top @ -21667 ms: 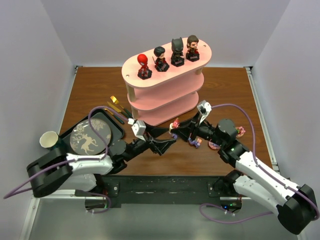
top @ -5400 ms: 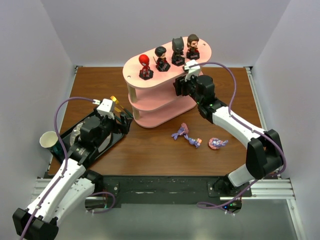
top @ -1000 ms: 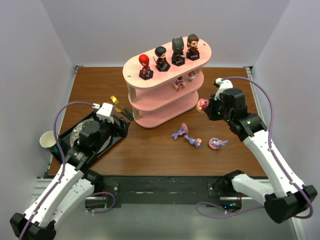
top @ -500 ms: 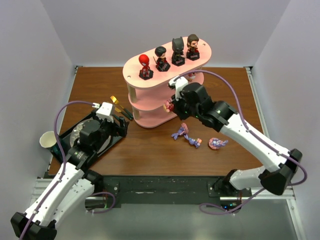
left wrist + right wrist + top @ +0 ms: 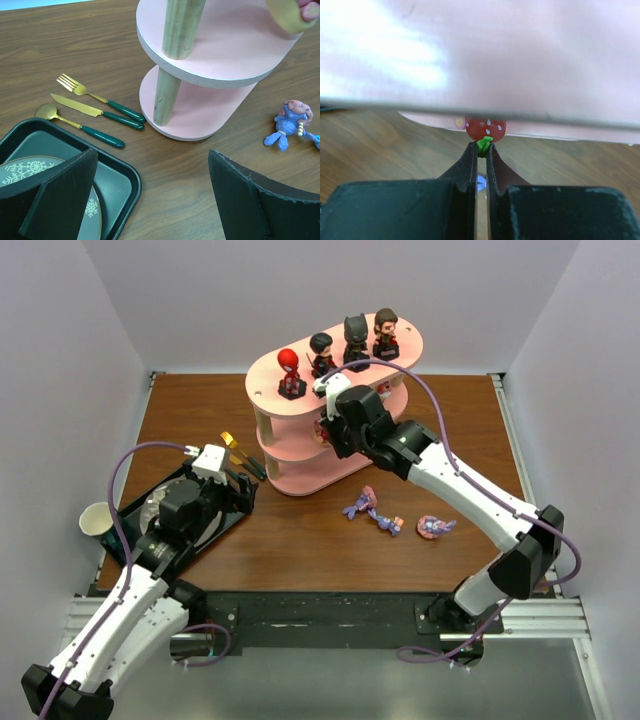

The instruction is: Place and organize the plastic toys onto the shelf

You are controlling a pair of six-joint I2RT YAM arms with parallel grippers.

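Observation:
The pale pink shelf [image 5: 300, 455] carries four big-headed toys on its top board: red [image 5: 289, 373], black-haired [image 5: 321, 357], black-masked [image 5: 354, 344] and brown-haired [image 5: 385, 336]. My right gripper [image 5: 326, 430] reaches in at the middle tier, under the top board. In the right wrist view its jaws [image 5: 481, 147] are shut on the green stem of a red strawberry-topped toy [image 5: 486, 128], close below a shelf board [image 5: 520, 60]. Three small toys lie on the table: purple [image 5: 360, 504], blue-purple [image 5: 388, 525] and pink [image 5: 435, 526]. My left gripper [image 5: 245, 490] [image 5: 152, 165] stands wide open and empty beside the tray.
A black tray [image 5: 232, 515] [image 5: 120, 180] with a snowflake plate [image 5: 30, 170] lies front left, a paper cup [image 5: 97, 519] beside it. A gold-and-green fork [image 5: 95, 95], knife [image 5: 100, 112] and spoon [image 5: 80, 127] lie between the tray and the shelf post [image 5: 165, 95].
My right arm has swung left with the toy, from the shelf's right side to the front of the middle tier. The left arm has moved left to the tray.

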